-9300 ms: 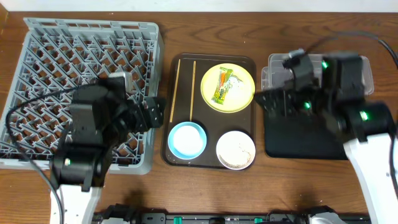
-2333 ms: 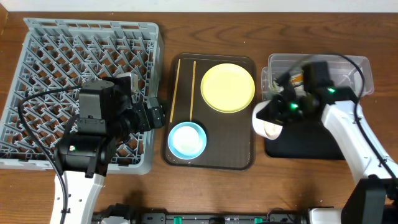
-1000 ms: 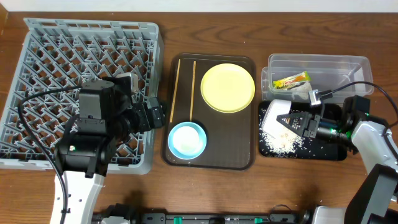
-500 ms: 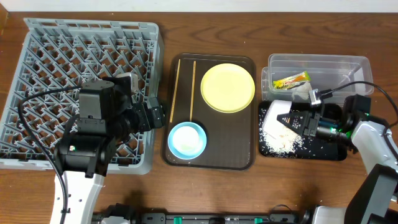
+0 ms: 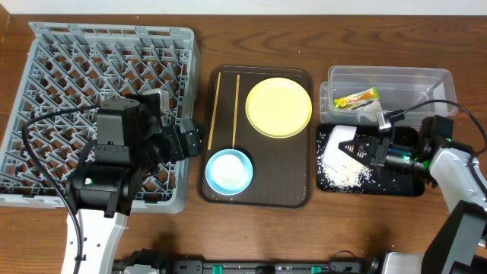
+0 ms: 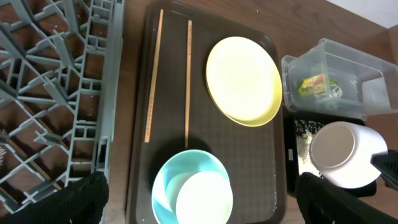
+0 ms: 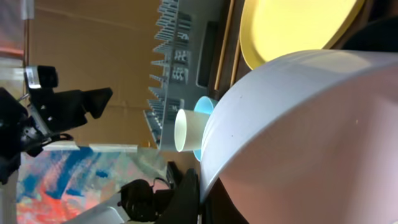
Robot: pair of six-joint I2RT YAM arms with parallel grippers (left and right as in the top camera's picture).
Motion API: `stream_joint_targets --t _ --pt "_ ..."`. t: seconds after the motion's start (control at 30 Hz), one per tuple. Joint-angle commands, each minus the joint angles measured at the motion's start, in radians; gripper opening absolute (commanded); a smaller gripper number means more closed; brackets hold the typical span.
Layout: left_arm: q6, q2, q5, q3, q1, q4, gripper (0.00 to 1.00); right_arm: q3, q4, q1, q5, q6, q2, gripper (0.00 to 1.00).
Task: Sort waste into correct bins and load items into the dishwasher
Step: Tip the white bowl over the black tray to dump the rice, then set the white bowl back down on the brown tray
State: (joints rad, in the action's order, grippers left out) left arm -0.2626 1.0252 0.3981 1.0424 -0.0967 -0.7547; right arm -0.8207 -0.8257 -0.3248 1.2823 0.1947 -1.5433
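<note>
Moved since the earliest view: white bowl (image 5: 344, 144), off the brown serving tray (image 5: 259, 199), now tipped on its side over the left end of the black tray (image 5: 407, 185) and clamped in the right gripper (image 5: 364, 149). Beneath it: rice scraps (image 5: 341, 173), spilled on the black tray. Also relocated: snack wrapper (image 5: 355, 99), off the yellow plate (image 5: 278, 106), lying in the clear tub (image 5: 426, 84). On the serving tray: the bare plate, two chopsticks (image 5: 216, 110) side by side, and a blue bowl (image 5: 229, 170) with a small white cup (image 6: 204, 198) inside. At the right edge of the dish rack (image 5: 76, 61): left gripper (image 5: 192, 138), fingers spread, holding nothing.
</note>
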Motion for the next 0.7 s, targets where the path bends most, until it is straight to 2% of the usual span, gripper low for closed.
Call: stream_joint_targets --t 0.0,0.1,0.2,0.4,0.53,0.67 --pt "-0.002 0.0 0.013 0.013 -0.005 0.0 0.96 -0.008 -0.01 0.019 -0.054 -0.052 0.012 0.01" --pt "-0.002 0.0 0.013 0.013 -0.005 0.0 0.96 -0.056 -0.066 0.058 -0.146 -0.058 0.046 0.01" --pt "-0.002 0.0 0.013 0.013 -0.005 0.0 0.96 -0.153 -0.119 0.142 -0.326 -0.123 0.089 0.01" --pt "-0.002 0.0 0.013 0.013 -0.005 0.0 0.96 -0.372 -0.121 0.46 -0.748 -0.277 0.122 0.01" --pt "-0.002 0.0 0.013 0.013 -0.005 0.0 0.97 -0.386 -0.067 0.685 -0.976 -0.392 0.11 0.01" --pt "-0.002 0.0 0.013 0.013 -0.005 0.0 0.97 -0.369 -0.088 0.88 -1.077 -0.475 0.071 0.01"
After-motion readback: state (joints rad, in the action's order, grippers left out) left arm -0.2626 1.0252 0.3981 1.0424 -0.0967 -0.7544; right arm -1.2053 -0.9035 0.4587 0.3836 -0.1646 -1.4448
